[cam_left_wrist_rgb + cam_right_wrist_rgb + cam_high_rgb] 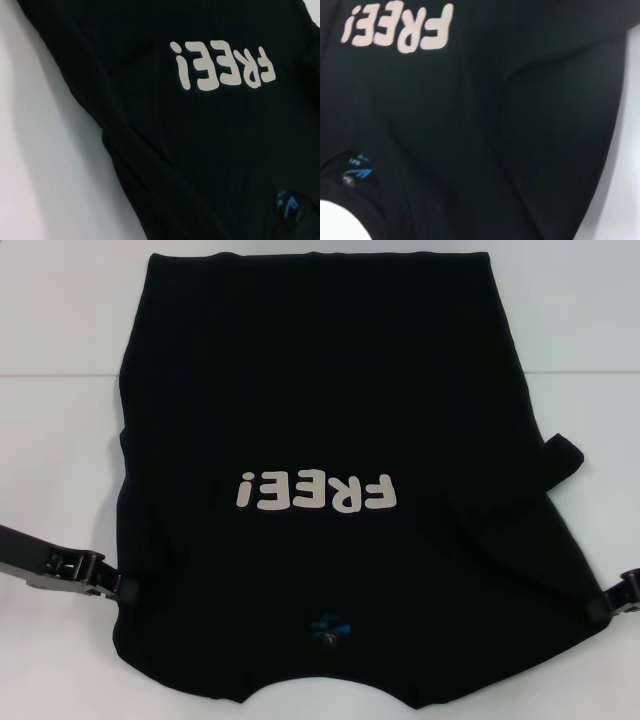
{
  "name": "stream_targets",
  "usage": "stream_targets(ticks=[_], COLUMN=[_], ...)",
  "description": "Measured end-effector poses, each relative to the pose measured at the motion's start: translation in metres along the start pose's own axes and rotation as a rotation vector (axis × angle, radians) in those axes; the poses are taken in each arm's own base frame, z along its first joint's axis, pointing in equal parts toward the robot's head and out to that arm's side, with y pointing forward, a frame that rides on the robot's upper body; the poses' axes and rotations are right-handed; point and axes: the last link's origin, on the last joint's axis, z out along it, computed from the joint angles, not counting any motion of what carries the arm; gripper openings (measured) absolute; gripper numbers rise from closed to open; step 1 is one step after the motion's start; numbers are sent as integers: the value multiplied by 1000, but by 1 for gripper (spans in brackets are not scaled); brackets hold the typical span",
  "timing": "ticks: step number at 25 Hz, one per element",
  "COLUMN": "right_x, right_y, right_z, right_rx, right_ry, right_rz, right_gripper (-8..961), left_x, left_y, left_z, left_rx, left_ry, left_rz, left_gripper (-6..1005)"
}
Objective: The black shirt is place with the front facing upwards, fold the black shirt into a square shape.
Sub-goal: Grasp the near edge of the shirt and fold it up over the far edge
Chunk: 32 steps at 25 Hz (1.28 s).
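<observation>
One black shirt [330, 410] — two hands: left hand [128, 588], right hand [600, 605].

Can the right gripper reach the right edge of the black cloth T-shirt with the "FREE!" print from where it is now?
Probably yes. The right gripper is already at the near right edge of the black cloth T-shirt, low over the white table, and nothing stands between them. Whether it already holds the cloth cannot be told.
</observation>
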Motion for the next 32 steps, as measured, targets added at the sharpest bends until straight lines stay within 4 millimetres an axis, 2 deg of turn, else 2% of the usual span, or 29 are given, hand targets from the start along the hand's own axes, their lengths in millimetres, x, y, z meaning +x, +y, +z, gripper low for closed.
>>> stream_targets(ticks=[8, 14, 18, 21, 24, 27, 32], right_x=[12, 43, 64, 71, 68, 58, 32], right_y=[0, 7, 6, 9, 8, 6, -4], right_z=[-24, -32, -31, -23, -19, -22, -42], right_rx=[-53, -157, -180, -202, -210, -224, -272], right_ry=[81, 244, 356, 373, 320, 203, -131], right_rz=[-90, -181, -201, -192, -163, -113, 13], right_gripper=[49, 56, 61, 64, 68, 71, 77], left_x=[-23, -53, -72, -77, -72, -58, -16], left_y=[5, 17, 26, 27, 27, 24, 11], left_z=[-1, 1, 6, 9, 10, 3, -15], left_rx=[-155, -298, -389, -403, -407, -415, -367], left_ry=[-91, -235, -331, -347, -301, -193, 99], left_rz=[-51, -75, -75, -78, -84, -94, -155], left_gripper=[56, 56, 56, 56, 56, 56, 56])
